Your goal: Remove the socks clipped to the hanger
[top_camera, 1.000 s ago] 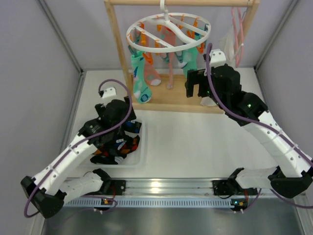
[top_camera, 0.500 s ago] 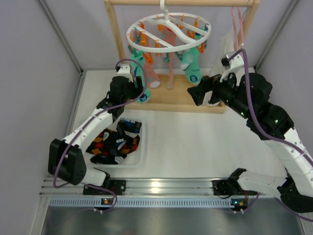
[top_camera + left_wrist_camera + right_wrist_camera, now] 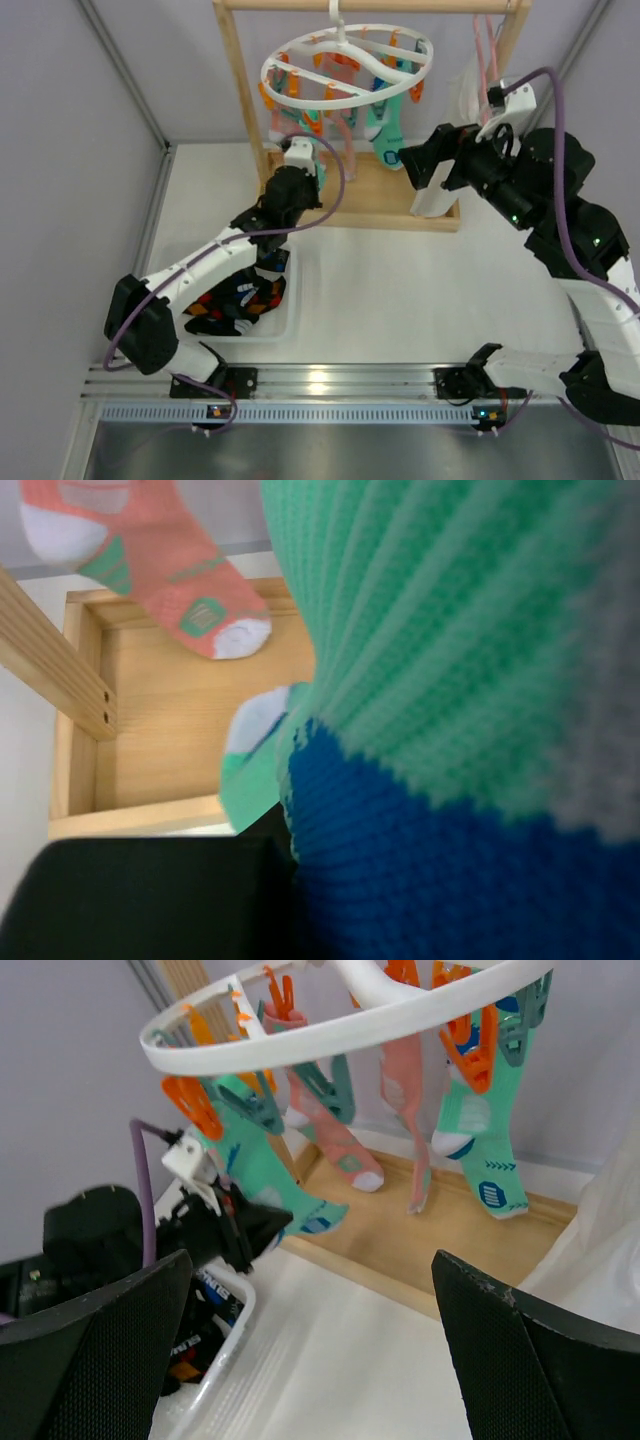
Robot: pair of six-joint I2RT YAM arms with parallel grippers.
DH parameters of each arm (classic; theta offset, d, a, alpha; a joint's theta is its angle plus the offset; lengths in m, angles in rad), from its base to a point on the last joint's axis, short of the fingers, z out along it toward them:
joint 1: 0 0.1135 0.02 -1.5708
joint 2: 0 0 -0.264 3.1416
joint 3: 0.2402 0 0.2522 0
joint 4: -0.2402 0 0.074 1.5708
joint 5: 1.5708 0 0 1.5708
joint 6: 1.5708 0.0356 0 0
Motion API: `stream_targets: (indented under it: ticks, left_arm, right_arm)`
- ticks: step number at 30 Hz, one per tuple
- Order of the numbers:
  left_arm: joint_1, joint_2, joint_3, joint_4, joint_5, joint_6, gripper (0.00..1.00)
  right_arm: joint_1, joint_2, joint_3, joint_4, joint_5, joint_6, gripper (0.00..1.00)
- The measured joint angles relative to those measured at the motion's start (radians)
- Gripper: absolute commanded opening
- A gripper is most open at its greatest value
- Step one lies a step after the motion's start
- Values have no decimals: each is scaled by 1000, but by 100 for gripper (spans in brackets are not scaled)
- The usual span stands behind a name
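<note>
the left wrist view shows a teal-green sock (image 3: pixel 450 630) with a blue toe, up close. the right wrist view shows the left gripper (image 3: pixel 250 1228) pinched shut on that toe, the sock clipped to the hanger (image 3: pixel 330 1022) above the wooden rack's base (image 3: pixel 450 1240). the right gripper (image 3: pixel 320 1360) gapes wide, holding nothing.

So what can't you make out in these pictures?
Left wrist view: the teal-green sock sits so close that it blurs and covers the spot where the left gripper pinches it.
Right wrist view: the hook of the hanger is cut off by the top edge.
Top view: the left arm covers part of the tray, so its contents cannot be counted.
</note>
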State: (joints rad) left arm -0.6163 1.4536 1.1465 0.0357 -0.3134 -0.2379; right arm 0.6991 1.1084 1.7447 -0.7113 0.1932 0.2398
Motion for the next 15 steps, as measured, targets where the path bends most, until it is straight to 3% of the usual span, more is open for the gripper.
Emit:
stream_targets:
  ticks: [6,9,15]
  left_arm:
    - [-254,58,115,-39,-282,5,0]
    - [-347,140,229,-63,-404,32,0]
    - [-485,294,372,-100,-590,134,0]
  right_arm:
    - [-2,147,301,-78,11,29,100]
    - [-2,231,436,-122,-18,31,87]
    - [-2,392,592,-217,-52,-11,79]
